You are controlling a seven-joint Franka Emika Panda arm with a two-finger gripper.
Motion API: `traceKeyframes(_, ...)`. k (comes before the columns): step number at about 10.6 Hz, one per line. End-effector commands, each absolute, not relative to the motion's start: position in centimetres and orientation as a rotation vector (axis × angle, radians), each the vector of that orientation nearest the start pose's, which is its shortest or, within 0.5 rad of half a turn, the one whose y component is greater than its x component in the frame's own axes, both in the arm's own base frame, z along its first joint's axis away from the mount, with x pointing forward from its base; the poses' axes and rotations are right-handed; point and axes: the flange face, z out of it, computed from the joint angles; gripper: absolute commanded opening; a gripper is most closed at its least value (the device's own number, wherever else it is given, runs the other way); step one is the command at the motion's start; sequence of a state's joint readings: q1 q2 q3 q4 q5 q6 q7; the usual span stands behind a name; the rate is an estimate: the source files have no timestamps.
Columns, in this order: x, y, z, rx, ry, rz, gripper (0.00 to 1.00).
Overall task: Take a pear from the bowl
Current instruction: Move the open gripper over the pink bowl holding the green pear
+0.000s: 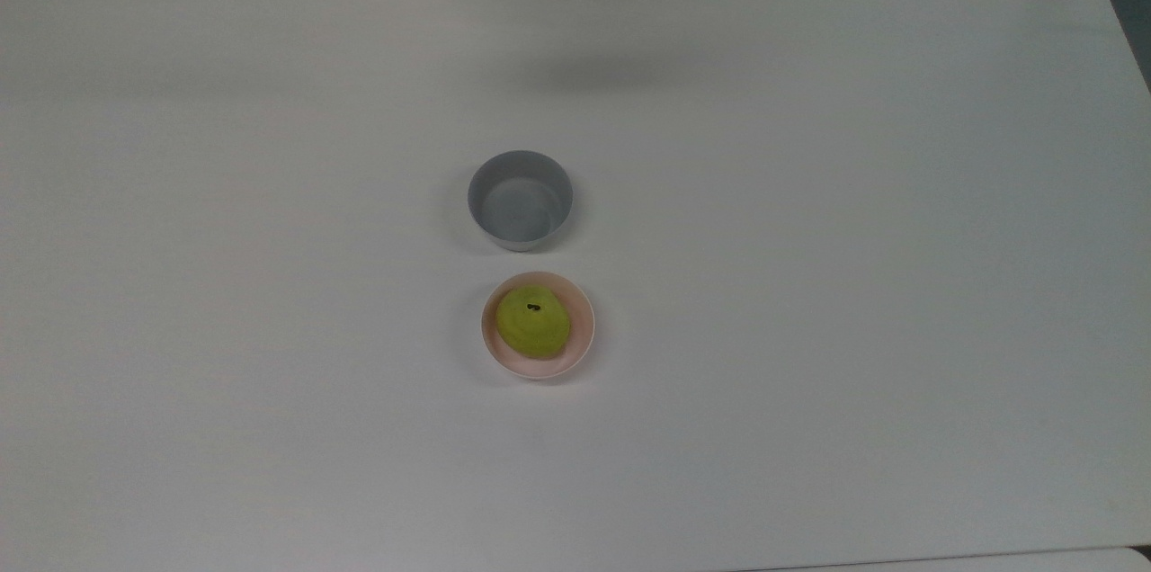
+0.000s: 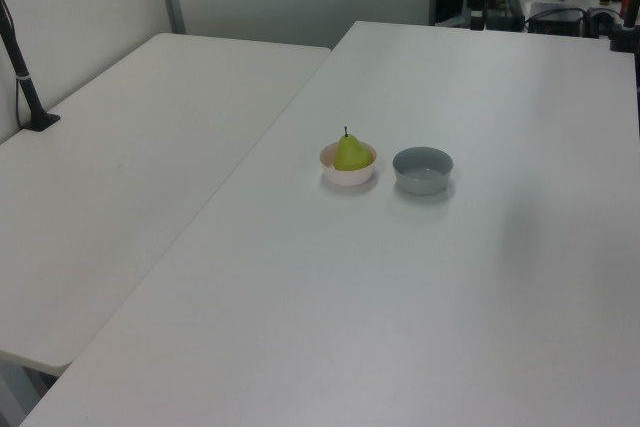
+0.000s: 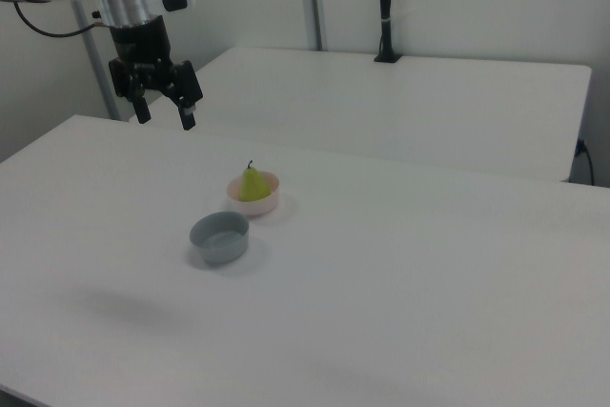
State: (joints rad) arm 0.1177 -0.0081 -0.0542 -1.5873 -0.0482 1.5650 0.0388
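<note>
Partly pear [image 1: 534, 321] over bowl [image 1: 581, 334] floor.

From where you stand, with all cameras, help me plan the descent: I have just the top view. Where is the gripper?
Observer: In the right view the gripper hangs high above the white table, toward the right view's left of the bowls.
Operator: Fingers?
Observer: Open, pointing down.
Operator: Does the yellow-green pear stand or lie?
Observer: The pear stands upright in the shallow pink bowl, stem up, beside the grey straight-sided bowl.
</note>
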Motion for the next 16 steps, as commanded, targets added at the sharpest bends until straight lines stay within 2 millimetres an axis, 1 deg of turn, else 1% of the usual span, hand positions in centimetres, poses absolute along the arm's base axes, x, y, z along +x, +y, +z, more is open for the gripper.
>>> traceKeyframes(1, 54.5, 3.4, 62.0, -3.189, -0.100, 0.038, 1.00)
traceKeyframes(7, 54.5, 3.2, 62.1, -3.188, -0.107, 0.039, 1.00)
traceKeyframes(10, 55.0, 3.2, 61.9, -3.175, -0.254, 0.025, 1.00)
traceKeyframes(12, 55.9, 3.1, 61.6, -3.165, -0.304, -0.025, 1.00)
traceKeyframes(13, 57.0, 3.3, 60.8, -3.164, -0.306, -0.061, 1.00)
traceKeyframes(14, 58.0, 3.3, 60.4, -3.166, -0.305, -0.098, 1.00)
traceKeyframes(16, 60.4, 3.5, 58.3, -3.173, -0.309, -0.110, 1.00)
